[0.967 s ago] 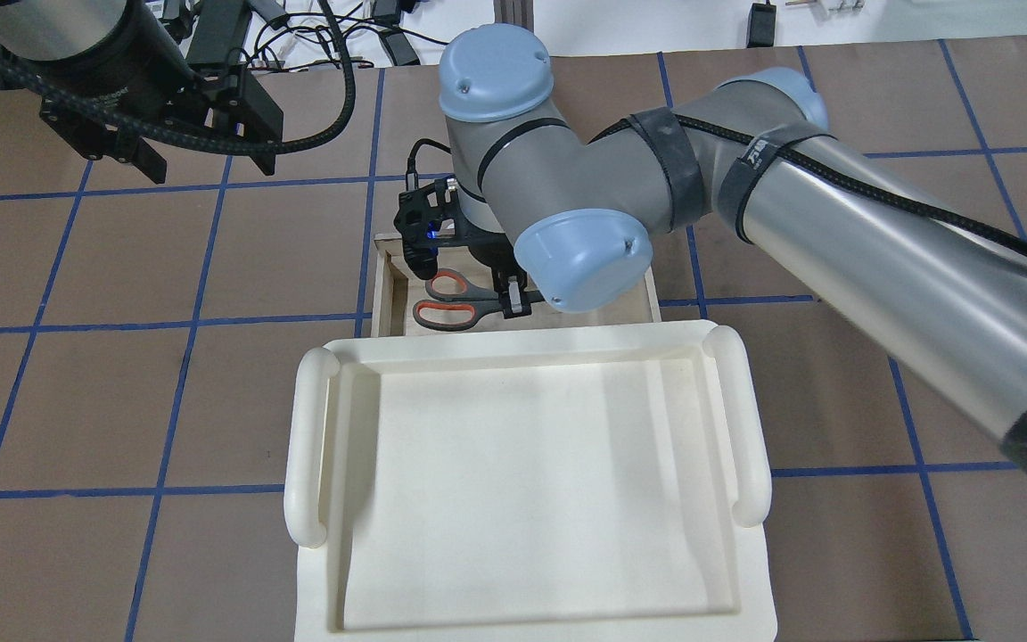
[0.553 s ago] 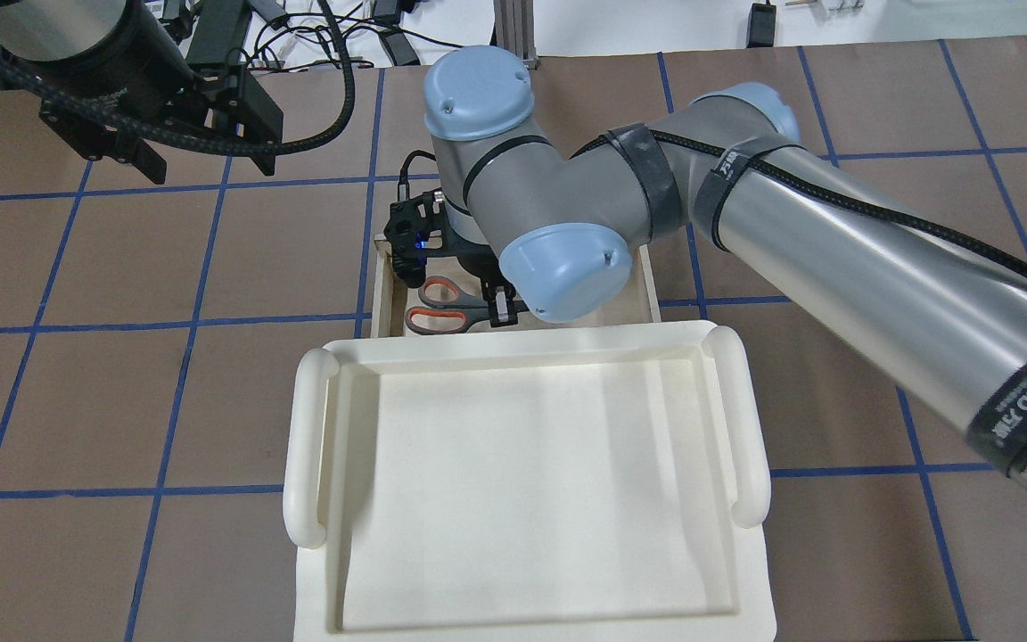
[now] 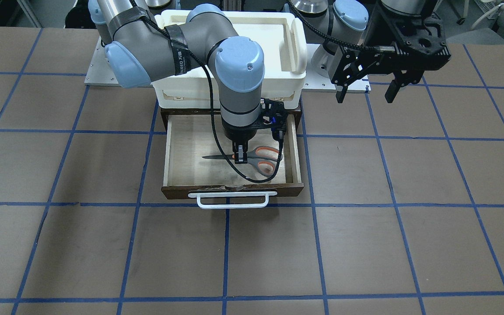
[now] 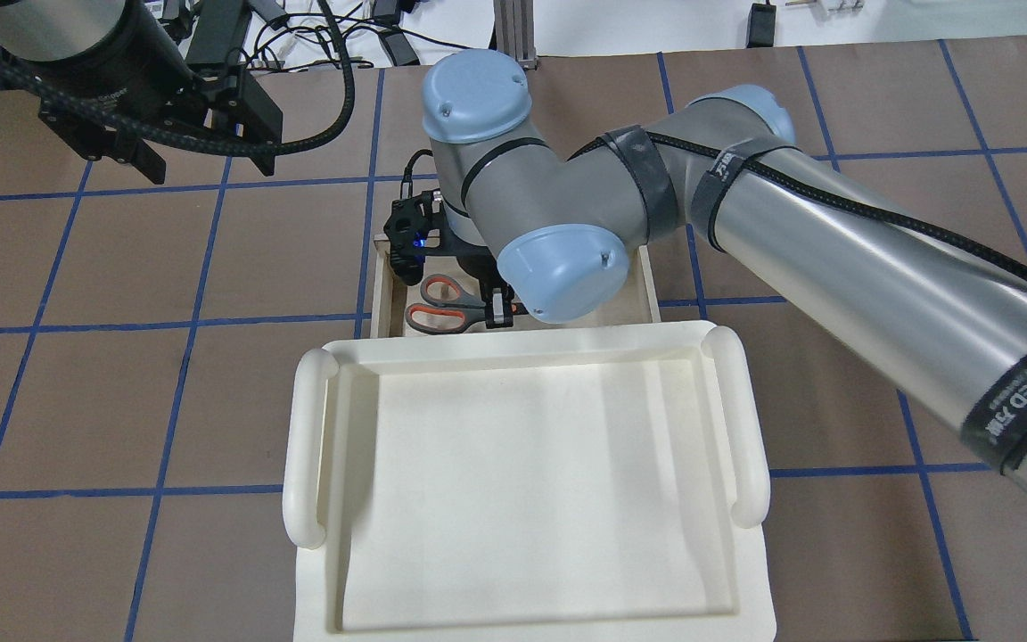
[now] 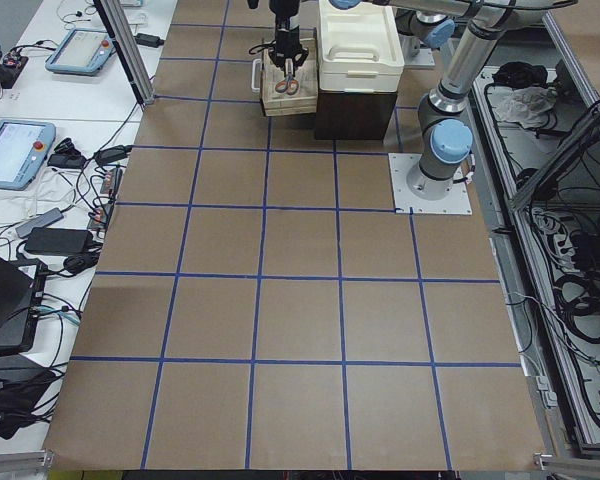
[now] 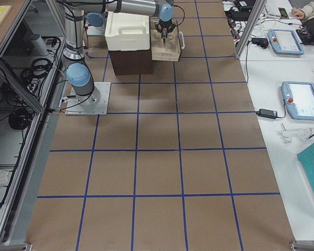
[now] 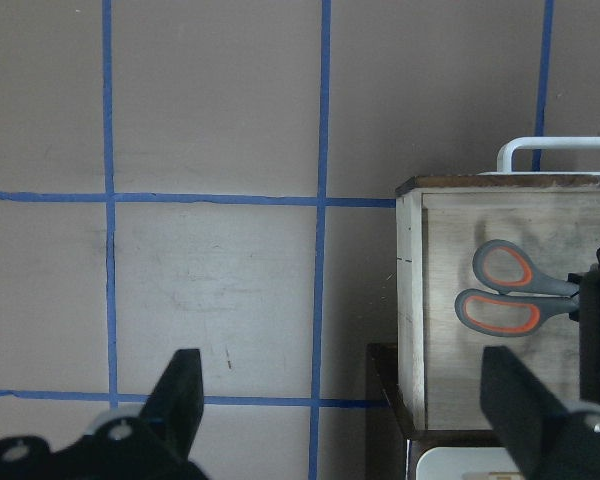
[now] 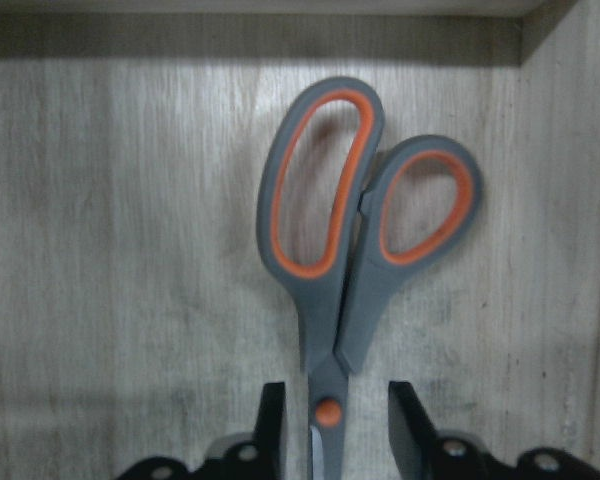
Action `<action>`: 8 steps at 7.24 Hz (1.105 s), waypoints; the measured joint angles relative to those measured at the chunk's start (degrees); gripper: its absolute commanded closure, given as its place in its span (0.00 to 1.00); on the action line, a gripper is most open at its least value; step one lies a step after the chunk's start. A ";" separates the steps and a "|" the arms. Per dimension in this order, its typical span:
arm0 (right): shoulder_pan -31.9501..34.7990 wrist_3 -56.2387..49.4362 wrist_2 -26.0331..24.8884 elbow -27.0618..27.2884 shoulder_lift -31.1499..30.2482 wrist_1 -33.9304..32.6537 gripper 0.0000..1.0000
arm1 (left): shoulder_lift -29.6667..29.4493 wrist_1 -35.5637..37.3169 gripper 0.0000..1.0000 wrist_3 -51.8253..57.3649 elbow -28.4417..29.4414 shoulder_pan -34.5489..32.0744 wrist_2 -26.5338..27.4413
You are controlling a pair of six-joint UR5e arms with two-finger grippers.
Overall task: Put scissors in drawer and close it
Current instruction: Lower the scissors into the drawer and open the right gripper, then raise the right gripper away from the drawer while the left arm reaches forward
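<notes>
The scissors (image 3: 264, 158), with grey-and-orange handles, lie flat on the pale floor of the open drawer (image 3: 190, 148), blades pointing to the view's left. My right gripper (image 3: 239, 156) points straight down at their pivot. In the right wrist view its fingers (image 8: 273, 420) stand on either side of the scissors (image 8: 325, 230) with a gap on each side, so it is open. My left gripper (image 4: 206, 165) is open and empty, held above the table to the left of the drawer (image 4: 380, 294). Its wrist view shows the scissors (image 7: 505, 295) inside the drawer (image 7: 410, 300).
The drawer's dark front carries a white bar handle (image 3: 234, 199) that faces away from me. A white plastic tray (image 4: 531, 481) sits on top of the dark cabinet (image 5: 355, 112) above the drawer. Brown table with blue grid lines lies all around.
My right arm has shifted a little to the left and lower over the drawer, and the scissors moved left with it. My left arm has not moved.
</notes>
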 measured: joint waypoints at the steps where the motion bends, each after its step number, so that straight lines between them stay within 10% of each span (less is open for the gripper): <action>1: 0.00 2.12 0.10 -0.36 -0.13 -0.02 0.00 | 0.00 0.00 0.00 0.00 0.00 0.00 0.00; 8: -9.31 43.10 -0.08 -4.75 -6.50 2.56 0.00 | 0.00 -0.02 0.00 0.00 0.00 0.00 -0.03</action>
